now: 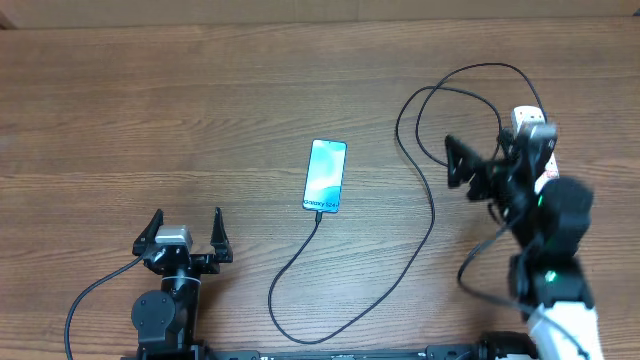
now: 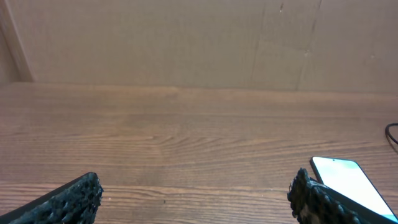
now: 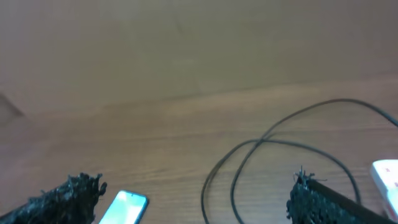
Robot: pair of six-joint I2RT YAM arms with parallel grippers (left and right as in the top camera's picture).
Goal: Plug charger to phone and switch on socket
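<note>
The phone (image 1: 325, 176) lies flat mid-table, its blue screen lit; it also shows in the left wrist view (image 2: 348, 183) and the right wrist view (image 3: 124, 208). The charger's thin black cable (image 1: 425, 235) meets the phone's near end, sweeps down and right, then loops (image 3: 280, 149) toward the socket (image 1: 533, 124), a white power strip largely hidden under my right arm, with only its corner (image 3: 387, 174) seen from the right wrist. My right gripper (image 1: 482, 150) hovers open beside the socket, holding nothing. At the front left, apart from everything, my left gripper (image 1: 187, 228) stands open and empty.
A brown cardboard wall (image 2: 199, 43) rises behind the wooden table (image 1: 150, 110). The robot's own black cables trail near both arm bases (image 1: 90, 300).
</note>
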